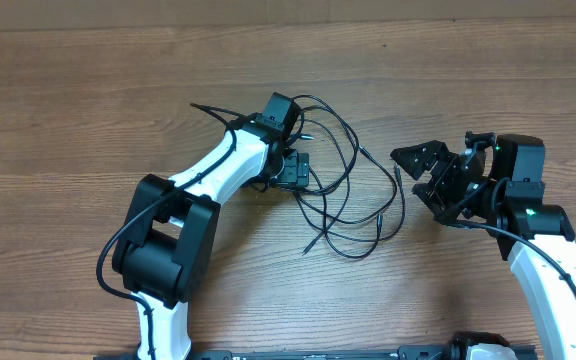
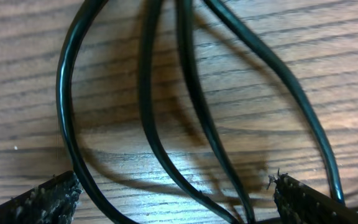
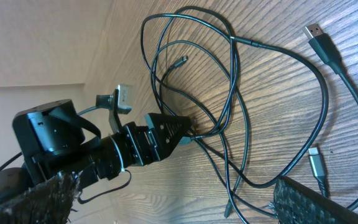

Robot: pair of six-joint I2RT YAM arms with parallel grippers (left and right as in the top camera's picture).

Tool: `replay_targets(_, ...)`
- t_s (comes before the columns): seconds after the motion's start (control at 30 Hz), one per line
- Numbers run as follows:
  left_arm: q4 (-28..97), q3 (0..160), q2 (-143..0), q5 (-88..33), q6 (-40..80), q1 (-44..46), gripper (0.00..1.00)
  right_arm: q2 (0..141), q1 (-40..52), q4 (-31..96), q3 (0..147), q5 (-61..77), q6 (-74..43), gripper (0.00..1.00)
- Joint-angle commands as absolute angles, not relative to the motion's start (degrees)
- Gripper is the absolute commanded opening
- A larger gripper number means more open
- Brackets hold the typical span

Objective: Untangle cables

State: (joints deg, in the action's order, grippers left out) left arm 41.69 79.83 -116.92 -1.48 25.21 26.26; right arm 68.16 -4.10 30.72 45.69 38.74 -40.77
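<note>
Overhead: tangle of thin black cables, centre of brown wood-grain table. Left gripper in its edge, right gripper just beside it.
Left wrist: jaws wide, four strands between, none pinched.
Right wrist: jaws wide, empty.
Step, judged: first grasp. Next: close on several strands, carry them to the right gripper.

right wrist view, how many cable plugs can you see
3: a large plug upper right, a silver plug lower right, a small plug upper centre. More may be hidden in the tangle.
</note>
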Motion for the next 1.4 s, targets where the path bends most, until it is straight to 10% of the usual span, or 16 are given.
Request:
replay_targets(0.0,42.19,80.36,-118.02,-0.64,29.32,26.26,1.0,68.18,-4.21,30.59,45.71,38.39,-40.16,1.0)
replay_targets(0.17,41.98,79.24,-118.06,0.38,33.56,26.26,0.95,68.18,-4.21,30.61,45.71,38.39,-40.16,1.0)
replay_targets(0.37,41.25,78.0,-118.08,0.16,34.98,26.26,0.29,68.18,-4.21,30.59,45.71,38.39,-40.16,1.0)
replay_targets(0.5,41.25,78.0,-118.08,-0.05,34.96,26.28,0.04,68.18,-4.21,30.63,45.71,38.41,-40.16,1.0)
replay_targets(0.9,47.81,96.47,-112.07,-25.04,2.02,25.21,0.04,68.18,-4.19,32.4,45.71,38.63,-34.3,1.0)
replay_targets(1.37,53.19,107.02,-101.16,-22.33,-17.61,39.22,0.04,68.18,-4.19,33.8,45.71,38.37,-31.11,1.0)
